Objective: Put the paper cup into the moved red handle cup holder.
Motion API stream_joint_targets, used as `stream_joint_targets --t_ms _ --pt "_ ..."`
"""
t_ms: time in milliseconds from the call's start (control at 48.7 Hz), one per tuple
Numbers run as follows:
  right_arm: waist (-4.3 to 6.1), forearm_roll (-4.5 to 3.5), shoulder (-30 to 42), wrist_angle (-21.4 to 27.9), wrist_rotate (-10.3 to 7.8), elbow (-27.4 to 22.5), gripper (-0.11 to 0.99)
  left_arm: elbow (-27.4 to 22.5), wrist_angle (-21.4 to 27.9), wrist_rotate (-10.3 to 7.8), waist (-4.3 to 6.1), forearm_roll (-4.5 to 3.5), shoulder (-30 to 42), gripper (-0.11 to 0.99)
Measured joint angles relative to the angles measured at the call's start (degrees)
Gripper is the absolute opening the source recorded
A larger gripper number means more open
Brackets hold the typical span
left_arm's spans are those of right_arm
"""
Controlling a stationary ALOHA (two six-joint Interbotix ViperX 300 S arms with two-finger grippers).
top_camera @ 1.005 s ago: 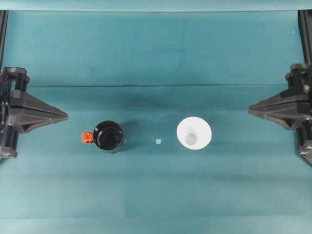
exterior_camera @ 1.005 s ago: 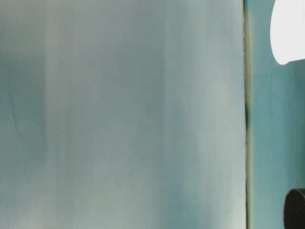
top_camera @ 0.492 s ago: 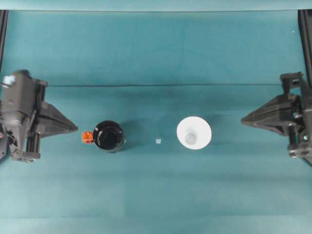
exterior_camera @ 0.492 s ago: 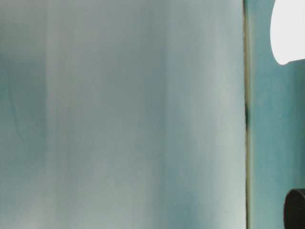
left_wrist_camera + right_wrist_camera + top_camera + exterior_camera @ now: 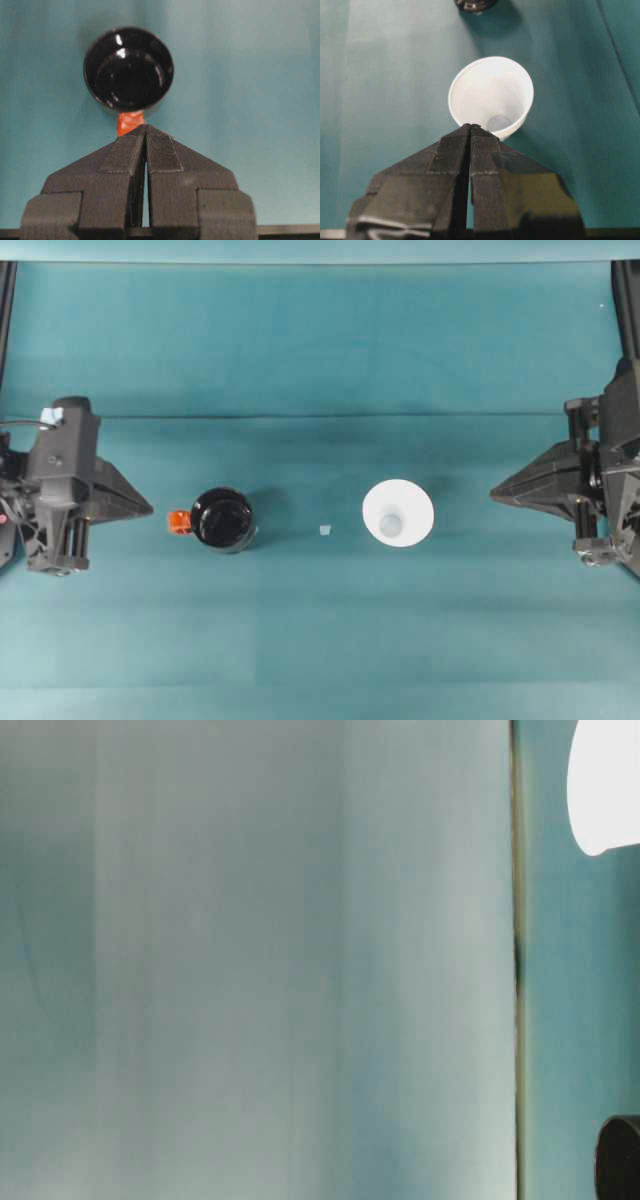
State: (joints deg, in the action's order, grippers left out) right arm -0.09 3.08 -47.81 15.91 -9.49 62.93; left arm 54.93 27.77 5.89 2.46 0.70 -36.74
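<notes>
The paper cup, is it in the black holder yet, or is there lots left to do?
Not yet. Nothing looks done: the paper cup stands upright on the green table, apart from the red handle cup holder, which is empty. Nothing is in hand: the left gripper and right gripper are both shut and hold nothing. Still left: grabbing the cup, carrying it over and dropping it in.

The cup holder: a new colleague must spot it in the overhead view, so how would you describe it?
On the teal table, look left of centre, just ahead of the left gripper. The red handle cup holder is the glossy black, empty cylinder with an orange-red tab facing that gripper, unlike the white paper cup to the right.
</notes>
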Motion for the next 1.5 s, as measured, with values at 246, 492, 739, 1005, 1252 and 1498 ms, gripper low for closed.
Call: stream_joint_targets --t_ms 246,492,739,1005,1252,1498 --pt "0.26 0.0 0.0 0.35 -0.09 0.0 -0.1 -0.09 0.35 3.87 -1.05 0.0 1.58 0.24" --pt "0.35 -0.09 0.0 0.35 0.0 0.0 -0.1 -0.26 1.76 6.42 -1.23 0.0 3.43 0.92" --pt "0.35 -0.09 0.0 0.26 -0.09 0.0 -0.1 -0.7 1.93 7.12 -1.23 0.09 6.5 0.99" --pt "0.44 -0.09 0.0 0.35 -0.09 0.0 -0.1 -2.81 1.93 8.79 -1.23 0.0 13.71 0.99" --pt "0.44 -0.09 0.0 0.7 0.0 0.0 -0.1 -3.52 0.97 8.79 -1.41 0.09 20.21 0.99" --pt "0.44 0.0 0.0 2.02 -0.09 0.0 -0.1 -5.8 0.53 8.26 -2.9 0.35 23.29 0.99"
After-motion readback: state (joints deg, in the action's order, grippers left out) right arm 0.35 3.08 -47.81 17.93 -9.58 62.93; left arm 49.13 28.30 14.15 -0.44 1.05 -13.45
